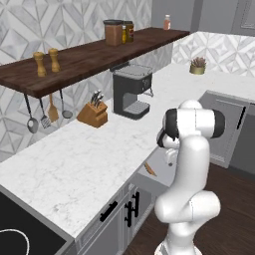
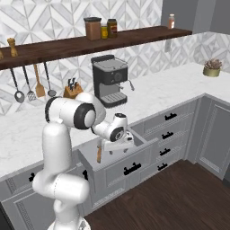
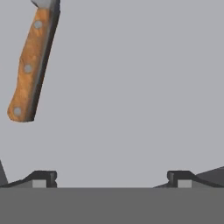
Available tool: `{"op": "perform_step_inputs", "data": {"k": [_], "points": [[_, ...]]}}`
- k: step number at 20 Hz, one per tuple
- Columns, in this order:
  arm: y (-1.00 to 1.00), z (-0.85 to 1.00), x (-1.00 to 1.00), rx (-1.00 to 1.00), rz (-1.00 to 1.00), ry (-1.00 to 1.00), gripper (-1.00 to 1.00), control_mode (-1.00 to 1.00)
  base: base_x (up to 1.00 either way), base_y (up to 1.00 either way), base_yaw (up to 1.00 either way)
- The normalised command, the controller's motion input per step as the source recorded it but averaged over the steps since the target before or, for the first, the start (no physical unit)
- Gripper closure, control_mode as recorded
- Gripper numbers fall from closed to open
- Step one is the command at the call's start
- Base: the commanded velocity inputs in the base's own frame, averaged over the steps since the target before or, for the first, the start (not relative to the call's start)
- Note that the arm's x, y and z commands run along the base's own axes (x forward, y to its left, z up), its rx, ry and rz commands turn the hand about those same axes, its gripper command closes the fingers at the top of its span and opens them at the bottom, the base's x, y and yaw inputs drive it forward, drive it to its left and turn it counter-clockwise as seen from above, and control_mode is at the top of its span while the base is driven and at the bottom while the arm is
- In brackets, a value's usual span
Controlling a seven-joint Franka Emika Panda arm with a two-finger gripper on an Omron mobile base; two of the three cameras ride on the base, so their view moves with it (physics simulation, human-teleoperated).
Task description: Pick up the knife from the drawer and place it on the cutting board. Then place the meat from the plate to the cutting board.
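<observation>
White arm links are seen folded forward and downward from the base, with the wrist bent over the open drawer (image 2: 117,158) so that the gripper (image 3: 111,178) is directed into its pale grey interior. The gripper's two dark fingertips (image 3: 43,178) are held wide apart, with nothing between them; bare drawer floor is seen in the gap. In the right base view the hand (image 2: 116,134) is positioned just above the drawer opening, below the marble counter (image 2: 170,92) edge.

The knife (image 3: 31,65) is found lying flat on the drawer floor, apart from the fingertips and off to the upper left in the hand view. Its handle is of light orange-brown wood with three small silver rivets and a dark edge along one side; only the start of the silver blade is visible at the frame's top. In the base views the handle is seen as a slim orange-brown strip inside the drawer, beside the hand.
</observation>
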Motion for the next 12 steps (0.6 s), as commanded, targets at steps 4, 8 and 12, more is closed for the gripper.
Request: {"op": "perform_step_inputs", "data": {"k": [4,8,12], "points": [[0.00,-0.22,0.00,0.00,0.00,0.00,-1.00,-1.00,0.00,0.00,0.00],[0.00,-0.23,0.00,0.00,0.00,0.00,-1.00,-1.00,0.00,0.00,0.00],[-0.01,-0.16,-0.11,0.00,0.00,0.00,-1.00,-1.00,0.00,0.00,0.00]]}}
